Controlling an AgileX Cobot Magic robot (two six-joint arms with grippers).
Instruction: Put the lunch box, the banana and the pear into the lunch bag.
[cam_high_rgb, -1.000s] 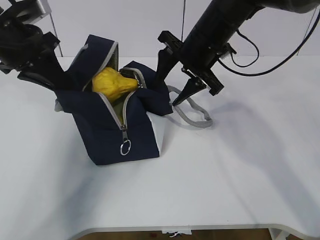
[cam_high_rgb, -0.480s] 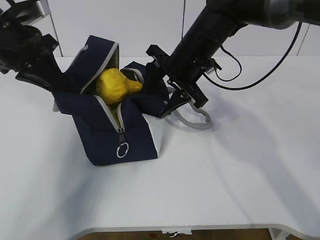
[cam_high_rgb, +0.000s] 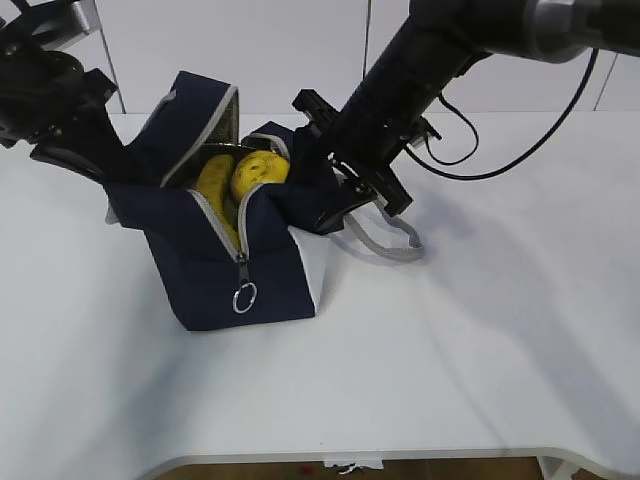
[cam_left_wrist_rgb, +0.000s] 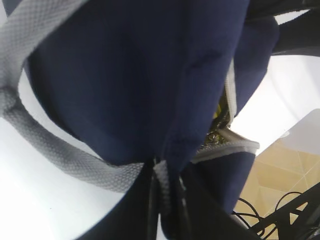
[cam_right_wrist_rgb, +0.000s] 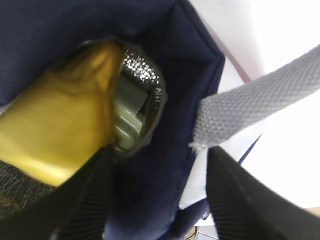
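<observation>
The navy lunch bag (cam_high_rgb: 230, 260) stands open on the white table. The yellow pear (cam_high_rgb: 258, 170) and the banana (cam_high_rgb: 212, 180) lie in its mouth. My left gripper (cam_high_rgb: 100, 160) is shut on the bag's rear left rim and holds it up; the left wrist view shows grey zipper trim pinched in the left gripper (cam_left_wrist_rgb: 162, 175). My right gripper (cam_high_rgb: 325, 190) is open and straddles the bag's right wall. In the right wrist view the right gripper (cam_right_wrist_rgb: 160, 200) has navy fabric between its fingers, with the pear (cam_right_wrist_rgb: 55, 135) and the sage-green lunch box (cam_right_wrist_rgb: 131, 115) inside the bag.
A grey webbing handle (cam_high_rgb: 385, 240) lies on the table right of the bag, under the right arm. The zipper's ring pull (cam_high_rgb: 244, 297) hangs on the bag's front. The table's front edge (cam_high_rgb: 400, 455) is near the bottom.
The pear has dropped lower into the bag and turned, baring the banana beside it. The right gripper came down over the bag's right wall and its jaws narrowed slightly. The left gripper stayed put.
</observation>
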